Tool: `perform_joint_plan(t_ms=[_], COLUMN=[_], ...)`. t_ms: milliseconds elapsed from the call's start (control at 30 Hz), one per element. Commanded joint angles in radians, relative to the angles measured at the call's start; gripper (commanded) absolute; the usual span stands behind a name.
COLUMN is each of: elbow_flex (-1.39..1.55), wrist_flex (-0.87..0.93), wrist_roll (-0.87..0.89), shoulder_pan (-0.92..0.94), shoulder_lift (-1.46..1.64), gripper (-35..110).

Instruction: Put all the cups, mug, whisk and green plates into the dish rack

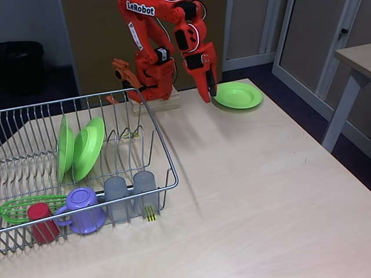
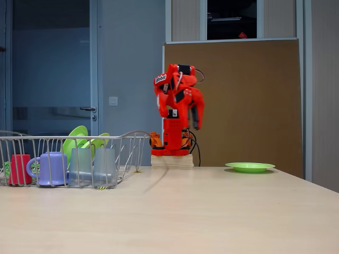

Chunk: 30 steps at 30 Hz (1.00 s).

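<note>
**One plate left out on the counter, rack nearly full**

I'm looking at the pale wood counter (image 1: 261, 174) first: it carries the dish rack (image 1: 152, 119) on the left of both fixed views. My orange arm (image 1: 168, 40) stands at the far edge, folded over, with its fingers (image 1: 207, 90) pointing down, hanging above the counter just left of the last green plate (image 1: 237, 94). From here I cannot tell whether the fingers are spread or pressed together; they grip nothing I can see.

That plate lies flat and alone at the far right, well apart from the rack. Inside the rack, two green plates (image 1: 81, 147) stand on edge, leaning side by side among the prongs. Along the near side, two grey-blue tumblers (image 1: 130, 194) sit upside down next to each other by the striped tag (image 1: 151, 214). Left of them the purple mug (image 1: 81, 208) stands level, then the red cup (image 1: 42, 221). The whisk (image 1: 26, 205) lies behind the red cup, green loops to the left.
</note>
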Motion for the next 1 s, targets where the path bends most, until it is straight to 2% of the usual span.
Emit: perform_joint_plan(t_ms=[0,133,367,700,967], elbow_flex=[-0.008,-0.029,-0.008,0.009,0.014], wrist_flex=[-0.066,-0.155,-0.299,-0.495,-0.701], wrist_roll=[0.318,0.54,0.658,0.756,0.81], shoulder_pan=[-0.195,-0.382,-0.591,-0.718,-0.75], shoulder_lift=[-0.072,-0.213,-0.413,-0.574,-0.755], gripper=[8,12,22,27,29])
